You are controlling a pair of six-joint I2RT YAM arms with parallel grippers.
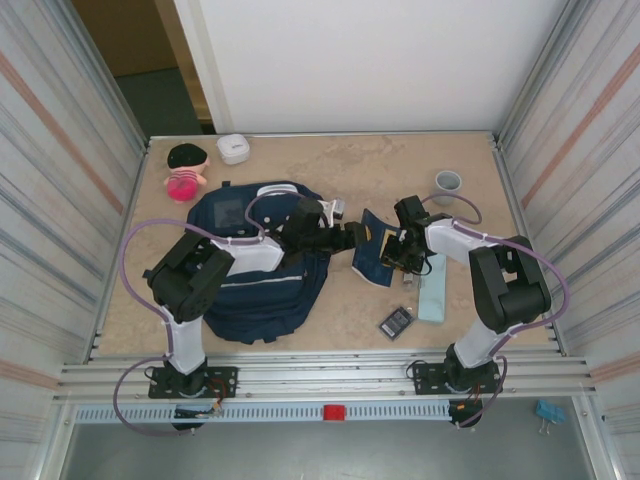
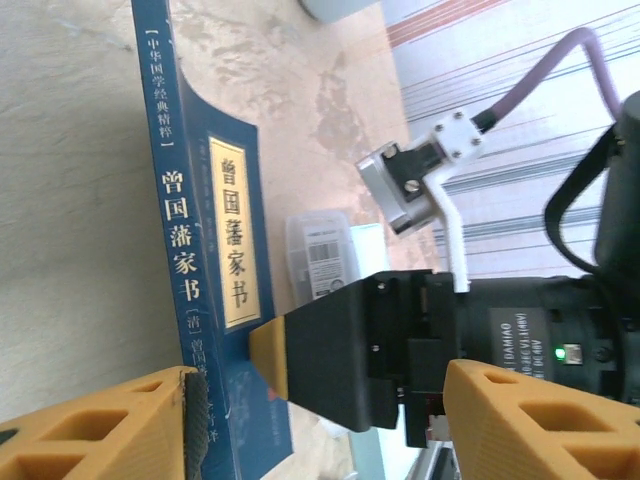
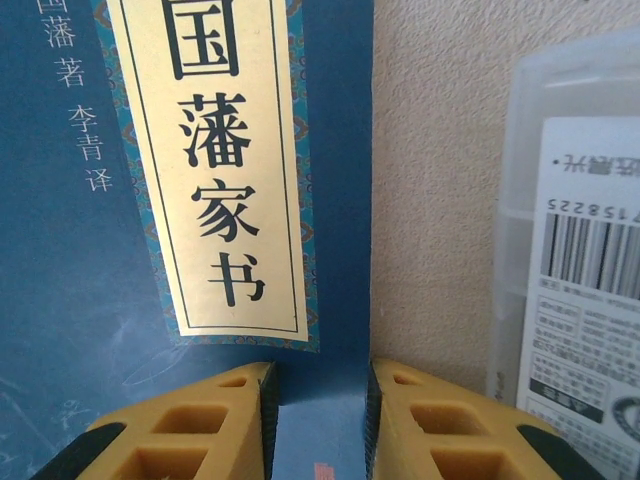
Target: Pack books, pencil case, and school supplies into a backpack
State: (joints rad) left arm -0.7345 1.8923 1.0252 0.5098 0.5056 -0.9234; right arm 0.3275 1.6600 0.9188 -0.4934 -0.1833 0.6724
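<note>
While the book [image 1: 372, 262] sits just right of the backpack [image 1: 250, 290], the right gripper [image 3: 318, 390] pinches the book's edge between both fingers. The left gripper [image 1: 346, 238], reaching out past the backpack's right side, stands spread, with one finger touching the book's spine. The pencil case [image 1: 432, 286] lies farther right of the backpack, beyond the book.

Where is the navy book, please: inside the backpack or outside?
Outside: the book sits right of the backpack, its edge between the jaws of the right gripper.
</note>
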